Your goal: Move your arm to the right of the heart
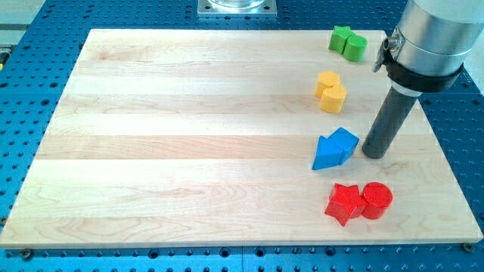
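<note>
A yellow heart (333,99) lies at the view's upper right, touching a yellow hexagon (327,81) just above it. My tip (373,154) rests on the board below and to the right of the heart, apart from it. The tip stands just right of a blue cube (344,141) and a blue triangle (327,155), with a small gap to the cube. The rod rises toward the view's upper right into the arm's grey body (431,38).
A green star (340,37) and a green cylinder (355,47) sit near the board's top right edge. A red star (344,203) and a red cylinder (376,200) touch each other near the bottom right. The board's right edge (446,143) is well to the right of the tip.
</note>
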